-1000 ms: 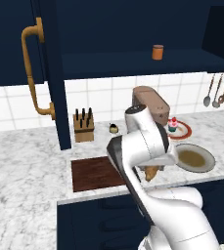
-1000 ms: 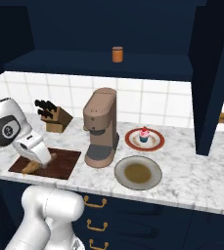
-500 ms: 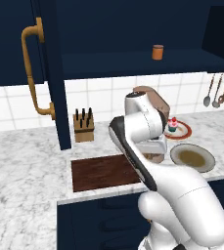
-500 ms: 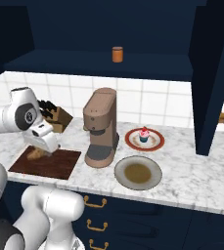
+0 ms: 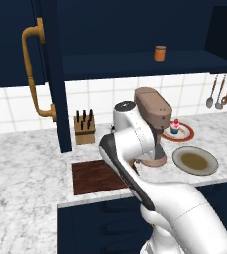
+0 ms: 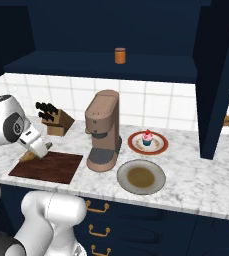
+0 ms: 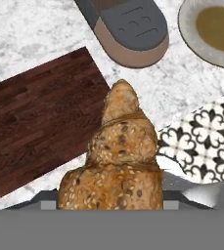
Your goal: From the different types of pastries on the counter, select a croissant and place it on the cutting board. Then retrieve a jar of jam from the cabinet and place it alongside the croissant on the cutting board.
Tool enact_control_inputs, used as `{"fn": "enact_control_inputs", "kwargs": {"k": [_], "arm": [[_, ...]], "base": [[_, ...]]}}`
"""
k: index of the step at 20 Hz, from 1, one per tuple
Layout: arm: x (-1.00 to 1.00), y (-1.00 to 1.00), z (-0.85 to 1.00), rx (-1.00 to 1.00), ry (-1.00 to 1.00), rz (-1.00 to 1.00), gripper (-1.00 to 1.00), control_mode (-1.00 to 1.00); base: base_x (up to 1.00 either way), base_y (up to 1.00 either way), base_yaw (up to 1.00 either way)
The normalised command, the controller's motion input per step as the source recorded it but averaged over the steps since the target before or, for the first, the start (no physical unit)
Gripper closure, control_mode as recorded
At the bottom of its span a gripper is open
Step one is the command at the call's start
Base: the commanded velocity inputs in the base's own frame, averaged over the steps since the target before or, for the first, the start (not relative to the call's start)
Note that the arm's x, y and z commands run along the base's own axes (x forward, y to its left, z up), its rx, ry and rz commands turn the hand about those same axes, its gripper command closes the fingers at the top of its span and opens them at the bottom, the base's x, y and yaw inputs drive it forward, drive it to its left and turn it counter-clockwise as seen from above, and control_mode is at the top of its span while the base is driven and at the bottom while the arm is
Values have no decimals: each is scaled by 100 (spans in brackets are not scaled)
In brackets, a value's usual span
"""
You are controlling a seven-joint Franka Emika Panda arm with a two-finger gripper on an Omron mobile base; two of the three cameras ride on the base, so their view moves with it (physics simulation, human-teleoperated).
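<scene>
A: What has changed since a moment ago?

B: The arm has swung over. In the right base view the gripper [image 6: 36, 151] now sits at the left side of the frame, by the front right corner of the board [image 6: 53, 167]. A second ago it was lower and closer to the left edge.

A: Is it holding anything?

B: Yes. The jaws are closed on the croissant [image 7: 119, 156]. In the hand view the croissant fills the lower middle of the frame and points up. A bit of it also sticks out at the gripper in the right base view [image 6: 27, 156].

A: Is the croissant on the board?

B: I cannot tell if it touches. In the hand view the board [image 7: 40, 122] is at the left, and the croissant's tip is at the board's right edge.

A: Where is the jar?

B: It stands on the shelf in the open cabinet [image 6: 111, 30], at the top middle of the right base view [image 6: 120, 55]. In the left base view it is at the upper right [image 5: 159, 53].

A: What else is on the counter [image 6: 196, 185]?

B: A coffee machine [image 6: 104, 130] in the middle, just right of the board. A plate [image 6: 141, 176] is in front of it to the right. A cupcake [image 6: 147, 137] sits on a red plate [image 6: 158, 145] behind that. A knife block [image 6: 56, 121] stands by the wall at the left.
</scene>
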Motion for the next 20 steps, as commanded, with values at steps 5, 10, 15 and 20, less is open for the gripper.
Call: {"fn": "enact_control_inputs", "kwargs": {"k": [5,10,15,20], "arm": [[54,7,-11,0,-23,0,100,-100],[61,19,-2,3,0,0,100,-100],[37,32,0,0,22,0,100,-100],[16,20,-7,-2,5,0,100,-100]], "base": [[0,0,0],[0,0,0],[0,0,0],[0,0,0]]}}
